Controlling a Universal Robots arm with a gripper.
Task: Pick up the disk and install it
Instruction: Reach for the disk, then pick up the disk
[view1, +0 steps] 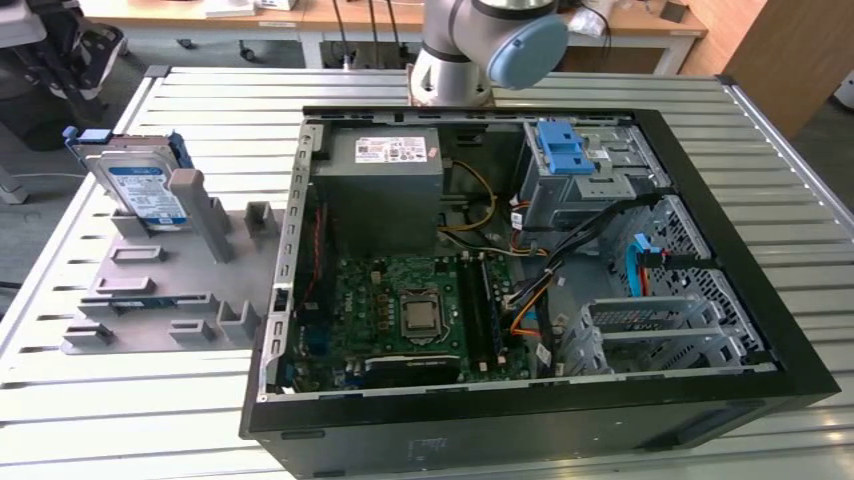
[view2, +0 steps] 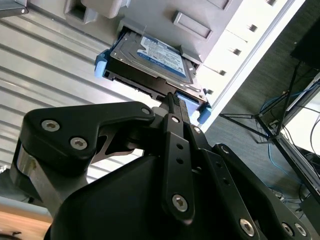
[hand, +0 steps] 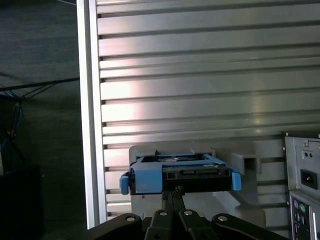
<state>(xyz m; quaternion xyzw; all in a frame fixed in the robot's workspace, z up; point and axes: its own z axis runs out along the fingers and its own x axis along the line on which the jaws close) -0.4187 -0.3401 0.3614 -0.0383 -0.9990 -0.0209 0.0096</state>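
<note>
The disk (view1: 140, 185), silver with a white-and-blue label and a blue carrier frame, stands on edge in a grey plastic holder (view1: 160, 290) at the exterior view's left, with nothing touching it there. In both wrist views my black gripper (view2: 172, 100) (hand: 172, 192) points at the disk (view2: 155, 55) (hand: 180, 172). Its fingers are shut together to a tip with nothing between them. The tip lines up with the disk's connector edge; I cannot tell the gap between them.
An open computer case (view1: 287, 300) lies on the slatted metal table (view1: 200, 100), to the right of the holder in the exterior view. Inside are a grey power-supply box (view1: 394, 190), a motherboard (view1: 414, 310), a cage with a blue latch (view1: 574, 160) and a metal bay (view1: 654, 325). The arm's base (view1: 481, 50) stands behind the case.
</note>
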